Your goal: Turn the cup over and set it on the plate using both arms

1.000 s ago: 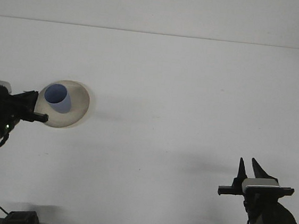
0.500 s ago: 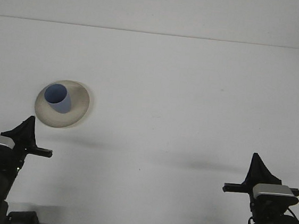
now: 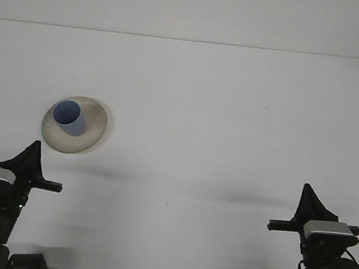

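- Blue plastic cup (image 3: 69, 118) stands mouth-up on the round beige plate (image 3: 93, 133).
- Left gripper (image 3: 29, 157) sits below the plate, right gripper (image 3: 307, 200) far right; both hold nothing, jaw opening indiscernible.

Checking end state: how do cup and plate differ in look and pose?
The cup is blue and tall-sided, mouth up; the plate is beige, wide and shallow, lying flat. The cup stands on the plate's left part, and the plate rests on the table. Both sit apart from the two grippers.
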Controlling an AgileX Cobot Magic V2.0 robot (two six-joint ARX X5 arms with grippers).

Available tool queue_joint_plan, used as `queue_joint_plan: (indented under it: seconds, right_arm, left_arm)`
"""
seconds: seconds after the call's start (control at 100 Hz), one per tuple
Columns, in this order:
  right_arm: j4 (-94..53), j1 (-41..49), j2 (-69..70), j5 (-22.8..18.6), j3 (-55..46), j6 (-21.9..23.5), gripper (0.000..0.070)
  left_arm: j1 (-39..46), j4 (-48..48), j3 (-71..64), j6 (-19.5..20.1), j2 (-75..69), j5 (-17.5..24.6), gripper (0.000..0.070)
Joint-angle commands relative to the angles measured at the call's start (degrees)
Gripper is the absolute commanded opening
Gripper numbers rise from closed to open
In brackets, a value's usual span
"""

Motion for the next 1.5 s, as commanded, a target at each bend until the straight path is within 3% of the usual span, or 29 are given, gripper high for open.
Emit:
queue_joint_plan:
  seconds: [0.0, 0.33, 0.46, 0.51, 0.82, 1.01, 1.49]
  right_arm:
    - [0.3, 0.3, 0.1, 0.1, 0.3, 0.4, 0.0]
    - [0.4, 0.3, 0.1, 0.1, 0.3, 0.4, 0.0]
    - [0.4, 0.3, 0.1, 0.1, 0.3, 0.4, 0.0]
    - [0.3, 0.3, 0.1, 0.1, 0.3, 0.4, 0.0]
    - [0.3, 0.3, 0.1, 0.1, 0.3, 0.4, 0.0]
    - [0.5, 0.3, 0.1, 0.2, 0.3, 0.4, 0.0]
    - [0.8, 0.3, 0.1, 0.1, 0.3, 0.4, 0.0]
  left_arm:
    - [0.1, 0.6, 0.8, -0.2, 0.0, -0.1, 0.0013]
    - [-0.7, 0.6, -1.0, 0.0, -1.2, -0.4, 0.0013]
    - [-4.6, 3.5, -8.4, 0.3, -4.8, -7.6, 0.0013]
    - [-5.9, 5.4, -11.8, 0.3, -6.7, -8.6, 0.0013]
    - [-7.3, 10.0, -27.7, 0.1, -19.1, -9.3, 0.0013]
    - [-7.3, 16.2, -32.9, -0.3, -18.9, -9.3, 0.0013]
    - [-7.3, 15.9, -32.8, -0.3, -18.8, -9.2, 0.0013]
